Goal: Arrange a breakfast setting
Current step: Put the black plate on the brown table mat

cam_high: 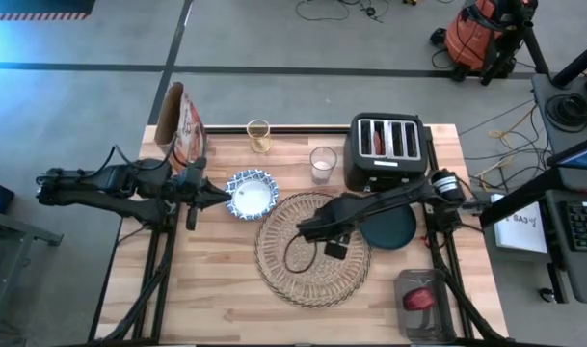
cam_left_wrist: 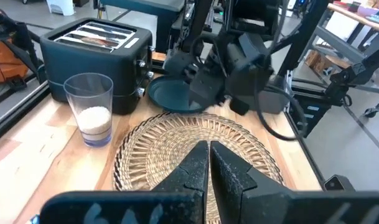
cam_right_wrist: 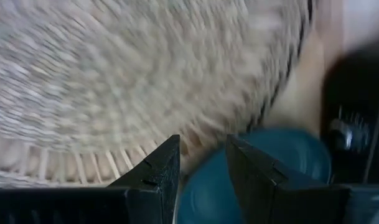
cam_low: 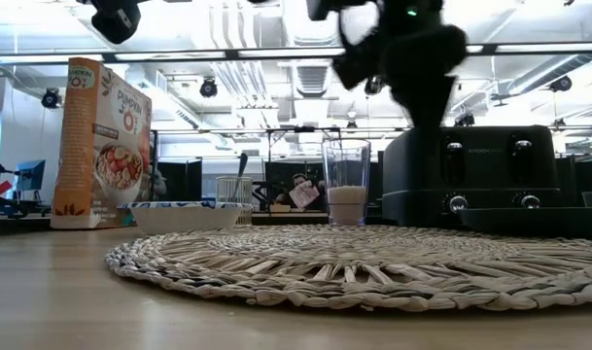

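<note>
Over the mat (cam_high: 312,249) your right gripper (cam_high: 303,229) hung with its fingers slightly apart, holding nothing. The plate (cam_high: 394,231) touched the mat's right edge, partly hidden under that arm. Your left gripper (cam_high: 224,196), fingers together, was held high above the table. The glass (cam_high: 323,163) stood behind, beside the toaster (cam_high: 386,151).
</note>
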